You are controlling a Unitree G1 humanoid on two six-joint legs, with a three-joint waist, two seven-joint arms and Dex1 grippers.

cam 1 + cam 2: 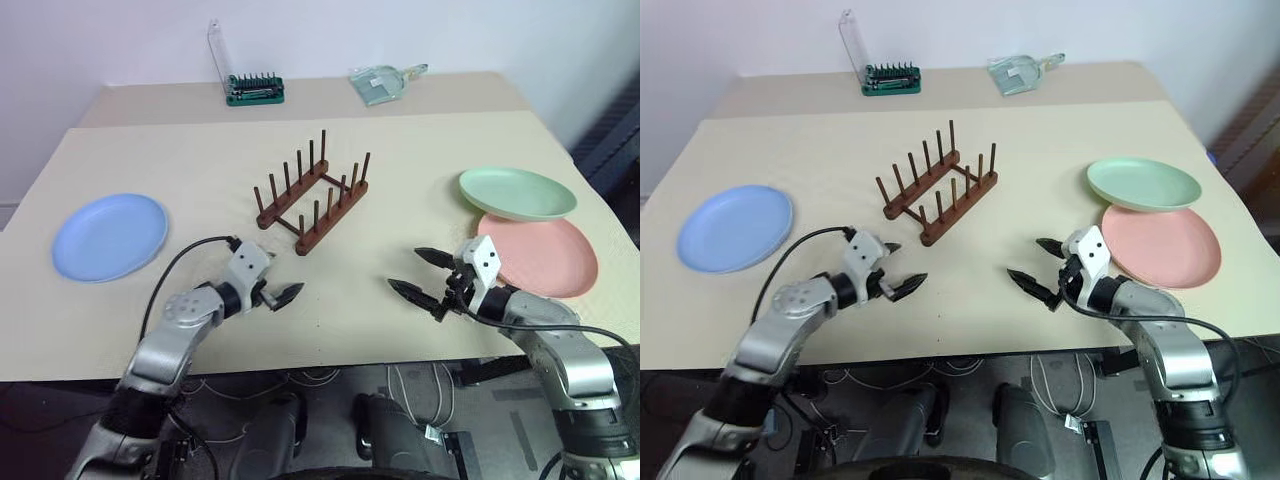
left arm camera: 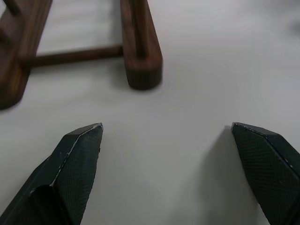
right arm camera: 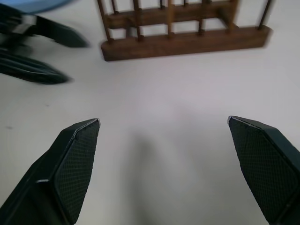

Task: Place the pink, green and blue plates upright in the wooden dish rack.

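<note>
Both sets of jaws are standing spread wide and gripping nothing: the left gripper (image 1: 272, 286) is hovering low over the counter (image 1: 400, 170) just short of the near end of the wooden dish rack (image 1: 312, 195), and the right gripper (image 1: 420, 275) is hanging over bare counter between the rack and the stacked plates, its tips pointing toward the other arm. The rack is sitting near the middle of the counter, set at a slant, and every slot between its pegs is standing empty. The blue plate (image 1: 110, 236) is lying flat well off to the robot's left. On the right, the green plate (image 1: 517, 193) is resting tilted, its near edge overlapping the far edge of the pink plate (image 1: 540, 255), which is lying flat close beside the right gripper. Judging from this, no plate is racked yet, so all three placements are remaining to be done. At the far edge, a green bit holder (image 1: 255, 90) with its clear lid raised is holding a row of bits, and a small clear dustpan (image 1: 380, 82) is lying near it.
</note>
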